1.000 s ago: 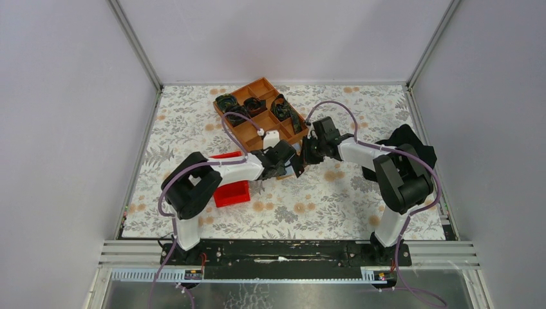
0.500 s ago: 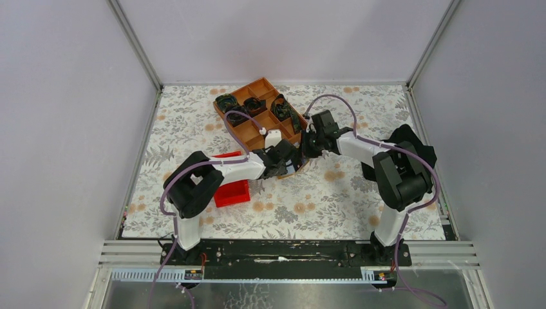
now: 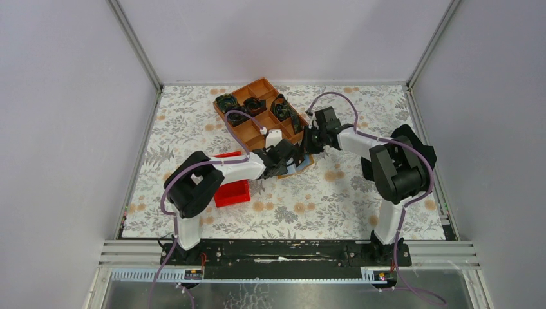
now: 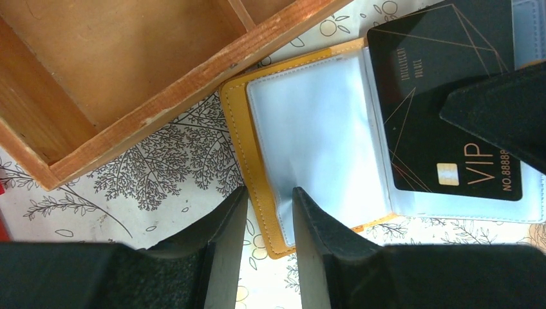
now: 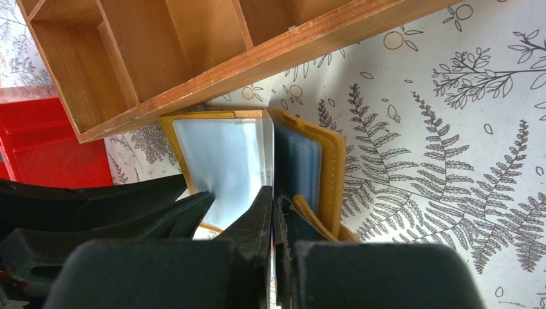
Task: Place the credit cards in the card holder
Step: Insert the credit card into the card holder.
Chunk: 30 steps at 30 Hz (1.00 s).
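The tan-orange card holder [image 4: 235,129] lies open on the floral cloth beside the wooden tray, its clear sleeves facing up [image 5: 222,161]. A black credit card [image 4: 444,84] with gold lines and "VIP" lies across the holder's right half. My right gripper [image 5: 273,193] is shut on the card's near end. Whether the card's far end is inside a sleeve I cannot tell. My left gripper [image 4: 270,199] is part shut, its fingers either side of the holder's lower left edge, one finger over the sleeve. From above both grippers meet over the holder [image 3: 300,168].
The orange-brown compartment tray [image 3: 248,132] stands just behind the holder, with dark items in its far cells. A red bin [image 3: 232,193] sits under the left arm. A black object [image 3: 412,138] lies behind the right arm.
My right wrist has moved back towards the tray and its arm has swung inward. The holder's pale face now shows below the grippers. The left arm has barely moved.
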Motion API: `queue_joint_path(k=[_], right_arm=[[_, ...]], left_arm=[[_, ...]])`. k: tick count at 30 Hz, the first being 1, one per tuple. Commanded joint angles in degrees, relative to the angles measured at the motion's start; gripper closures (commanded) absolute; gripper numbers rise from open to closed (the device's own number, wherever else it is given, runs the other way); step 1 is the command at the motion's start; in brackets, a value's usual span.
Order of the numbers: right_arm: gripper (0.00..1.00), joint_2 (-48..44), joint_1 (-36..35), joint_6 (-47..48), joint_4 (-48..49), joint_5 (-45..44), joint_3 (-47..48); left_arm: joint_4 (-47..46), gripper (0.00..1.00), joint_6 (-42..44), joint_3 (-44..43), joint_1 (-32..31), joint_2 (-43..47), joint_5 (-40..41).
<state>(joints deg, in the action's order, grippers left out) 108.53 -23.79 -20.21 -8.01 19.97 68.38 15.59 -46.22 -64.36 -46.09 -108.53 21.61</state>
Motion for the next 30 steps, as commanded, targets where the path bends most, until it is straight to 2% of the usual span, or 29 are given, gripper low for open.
queue_joint_path(k=[1, 11, 30], right_arm=[[1.00, 1.14, 1.95, 0.20, 3.20, 1.98, -2.15], [1.00, 0.71, 3.47, -3.20, 15.18, 11.07, -12.15], [1.00, 1.33, 3.48, -7.66, 23.28, 12.43, -19.48]], left_arm=[[8.47, 0.62, 2.79, 4.23, -0.22, -7.06, -4.24], [8.40, 0.62, 3.68, 3.63, -0.12, -7.85, -5.33], [9.05, 0.62, 3.51, 3.02, -0.15, -8.48, -5.69]])
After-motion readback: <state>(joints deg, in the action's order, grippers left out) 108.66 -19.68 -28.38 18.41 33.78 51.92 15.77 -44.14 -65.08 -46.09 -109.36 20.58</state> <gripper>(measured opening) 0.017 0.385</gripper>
